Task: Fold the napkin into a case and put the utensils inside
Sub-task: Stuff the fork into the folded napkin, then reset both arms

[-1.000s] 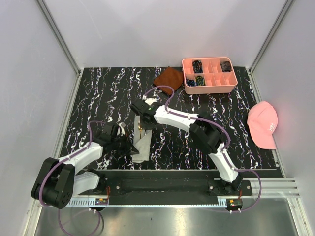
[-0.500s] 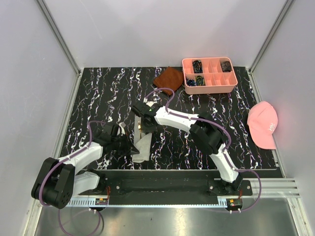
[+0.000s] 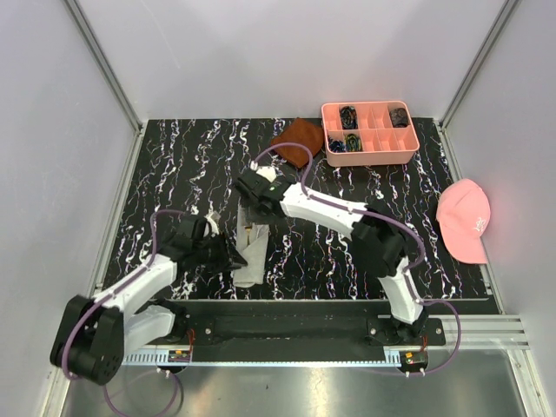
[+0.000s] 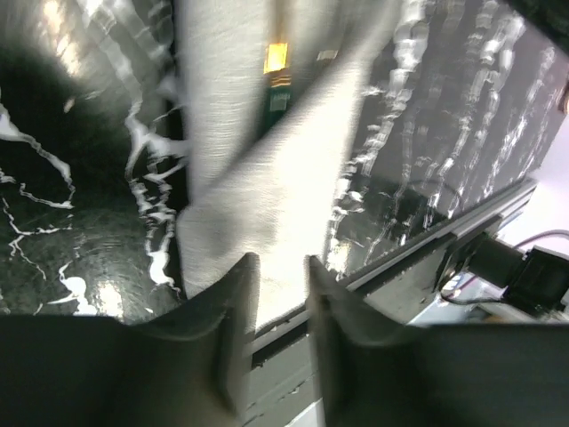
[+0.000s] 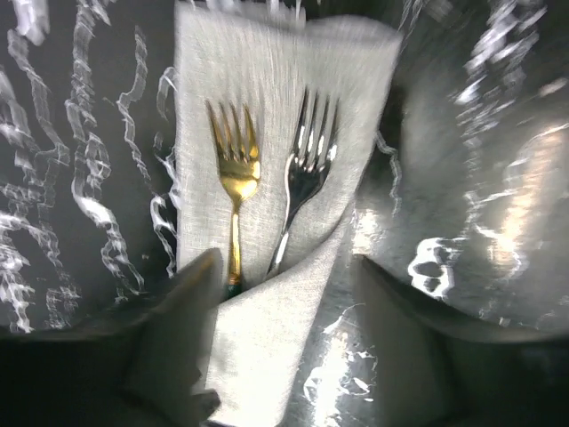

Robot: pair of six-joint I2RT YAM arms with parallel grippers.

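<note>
Both claws have sprung apart since a second ago; nearest, the left claw [image 4: 277, 276] stands released, the folded case [image 4: 227, 116] just beyond its tips. Farther off, beneath the released right claw [image 5: 289, 285], the gold fork [image 5: 234, 169] and silver fork [image 5: 307, 165] sit tucked inside. The task looks done, bar withdrawing.

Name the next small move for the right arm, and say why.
Probably lift the right gripper clear. It is open and empty, while the gold fork and silver fork already sit tucked in the case.
</note>
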